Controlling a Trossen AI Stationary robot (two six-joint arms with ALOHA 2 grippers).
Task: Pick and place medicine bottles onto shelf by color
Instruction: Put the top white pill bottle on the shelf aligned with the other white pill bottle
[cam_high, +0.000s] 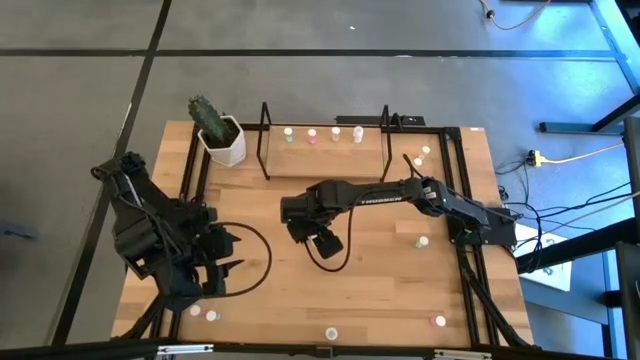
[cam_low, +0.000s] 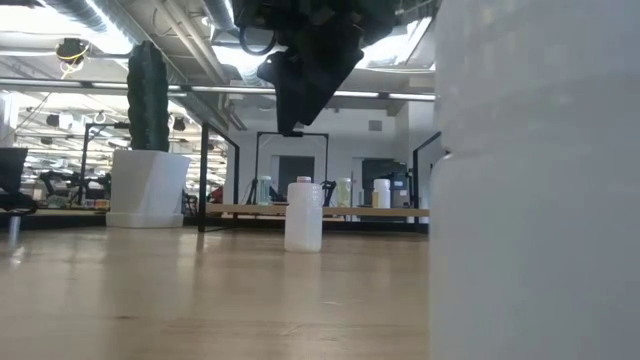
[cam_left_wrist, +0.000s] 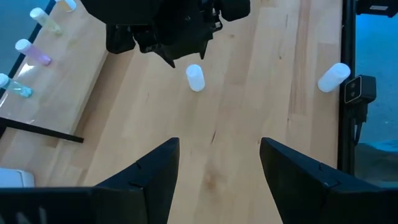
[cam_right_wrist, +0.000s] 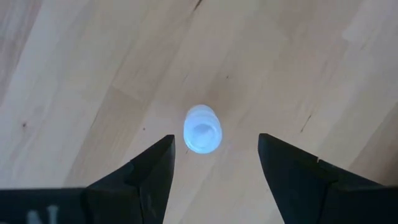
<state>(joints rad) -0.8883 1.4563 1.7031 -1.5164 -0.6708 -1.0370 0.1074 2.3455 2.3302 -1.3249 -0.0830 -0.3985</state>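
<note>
A white medicine bottle (cam_right_wrist: 202, 129) stands upright on the wooden table near its middle, also seen in the low view (cam_low: 303, 214) and the left wrist view (cam_left_wrist: 195, 78). My right gripper (cam_right_wrist: 216, 143) hangs open just above it, pointing down, one finger to either side and clear of it (cam_low: 292, 120). In the high view the right gripper (cam_high: 300, 232) hides the bottle. The shelf (cam_high: 325, 150) at the far edge carries several bottles in a row (cam_high: 312, 135). My left gripper (cam_left_wrist: 219, 146) waits open at the table's left (cam_high: 230, 265).
A white cactus pot (cam_high: 222, 140) stands left of the shelf. Loose bottles stand at the right (cam_high: 422, 241), far right (cam_high: 426, 152), near edge (cam_high: 331, 333) and near left (cam_high: 212, 316). One bottle fills the right of the low view (cam_low: 530, 180). A black cable (cam_high: 262, 262) loops beside the left arm.
</note>
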